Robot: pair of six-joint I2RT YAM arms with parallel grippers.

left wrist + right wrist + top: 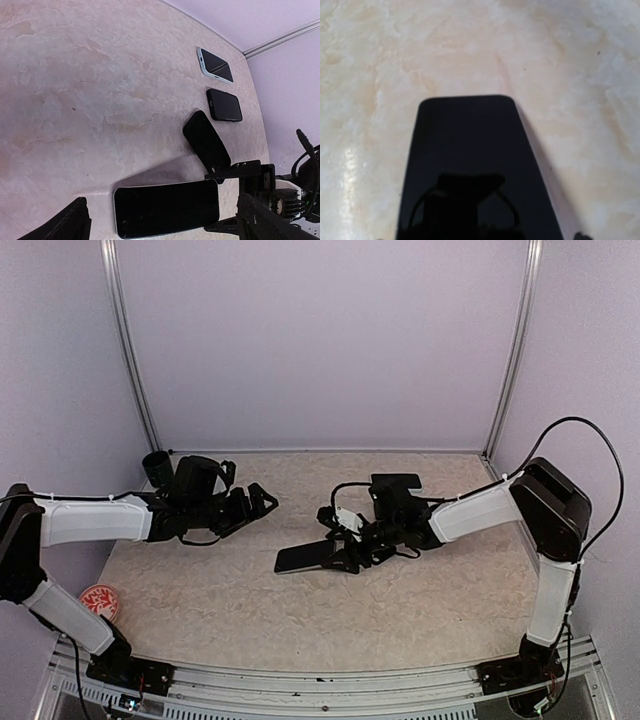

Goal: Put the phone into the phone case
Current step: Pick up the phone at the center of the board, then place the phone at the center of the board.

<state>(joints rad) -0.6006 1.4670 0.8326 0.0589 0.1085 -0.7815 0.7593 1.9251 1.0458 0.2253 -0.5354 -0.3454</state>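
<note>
Holding the phone [305, 558] by its 3 o'clock end, mid-surface [300, 630]; not cased yet.
Right end effector [345, 540] looks clenched on that short edge. The phone's far end is low or touching the surface, can't tell which. Left end effector [258, 510] is released and empty, at the phone's 10 o'clock. Left wrist view shows three more items toward 1 o'clock: dark slab [206, 140], what looks like a black case [224, 104], and a light-rimmed slab [215, 65]. Can't confirm which is the target. Risks: edge-only grip, so the phone can pivot or slip on lift. Wrong item could get picked. An unheld case could slide when pressed, jamming a corner on the rim.
</note>
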